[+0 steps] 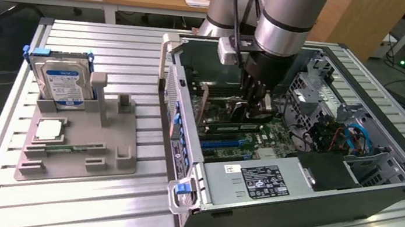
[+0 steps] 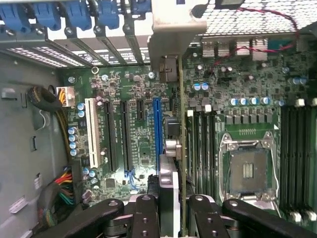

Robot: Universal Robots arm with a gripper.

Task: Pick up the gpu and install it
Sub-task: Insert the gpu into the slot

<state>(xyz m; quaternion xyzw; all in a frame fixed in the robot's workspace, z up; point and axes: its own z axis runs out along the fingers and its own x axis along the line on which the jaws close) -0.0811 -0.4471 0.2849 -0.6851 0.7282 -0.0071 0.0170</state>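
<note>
GPU [image 2: 173, 44] is clamped edge-on betw. the gripper [image 2: 173, 210] fingers [image 2: 146, 213], one finger on each face of the card. It sits inside the open PC case [image 1: 298, 220], over the motherboard [image 2: 129, 89]. Card's silvery bracket end lies up by the rear slot row w/ blue latches [image 2: 79, 12]. Can't tell if it's seated or clear of the board.

Ext. view, L to R:
- Gray parts tray [image 1: 87, 130] on slatted metal table [image 1: 95, 211], near the case.
- Hard drive [image 1: 63, 83] upright in tray's back holder, blue-white label facing cam.
- Silvery square chip [image 1: 50, 129] flat on tray in front of the drive; green memory stick [image 1: 76, 148] flat just beside it.
- Case on its side, open face up. Arm [image 1: 289, 19] drops in from above, gripper low over the board mid-case.
- Power supply [image 1: 256, 182] w/ label at case's near end. Blue cables [image 1: 356, 139] toward ext. view's right.

Wrist view, across the board:
- White slot [image 2: 91, 131], black slots, then long blue slot [image 2: 157, 124].
- Card edge runs just beside blue slot, betw. it and the memory slots [image 2: 203, 144].
- CPU socket [image 2: 247, 168] w/ metal frame beyond those.
</note>
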